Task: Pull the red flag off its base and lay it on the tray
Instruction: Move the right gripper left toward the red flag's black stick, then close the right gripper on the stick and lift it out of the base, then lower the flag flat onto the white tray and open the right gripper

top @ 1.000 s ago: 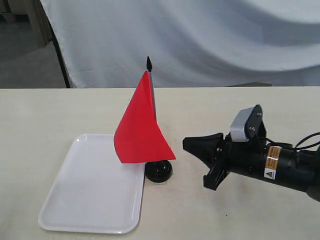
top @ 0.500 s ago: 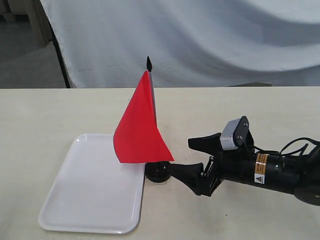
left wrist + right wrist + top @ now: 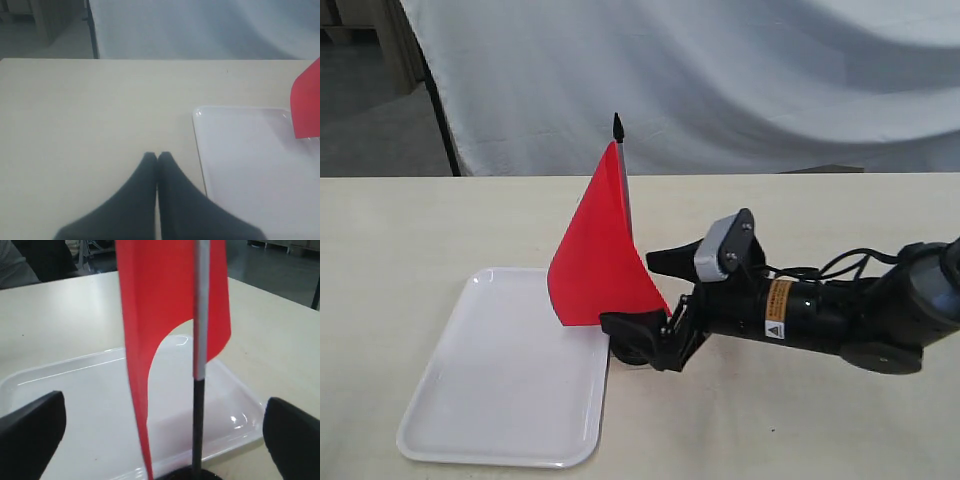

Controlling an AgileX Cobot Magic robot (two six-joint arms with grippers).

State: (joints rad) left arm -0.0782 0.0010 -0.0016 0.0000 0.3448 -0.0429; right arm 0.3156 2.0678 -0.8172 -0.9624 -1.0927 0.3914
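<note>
Where the red flag [image 3: 595,265] stands: upright in the base [image 3: 630,355], in the gap between the two fingers of the right gripper [image 3: 627,290].
Right gripper: spread wide and holding nothing. It lies low over the table [image 3: 420,220], with one finger on each side of the flag's pole [image 3: 198,405].
Fingers [image 3: 30,435] of the right gripper: in the right wrist view they sit at opposite edges. The pole is between them and touches neither.
Cloth: hangs from the pole on the side away from the right gripper's wrist, just past its fingertips. The lower edge of the cloth is level with the fingers.
Base: directly under the right gripper's fingertips. In the exterior view the nearer finger partly hides it, and it cannot be told whether that finger touches it.
Tray [image 3: 470,300]: flat on the table beyond the right gripper's fingertips, past the flag. Its near long edge is just beside the base.
Left gripper [image 3: 157,157]: jaws pressed together with nothing between them, well above bare table.
Tray from the left gripper: its rim runs below and to one side of the closed tips, with the flag's red cloth well beyond them at the tray's far side.
</note>
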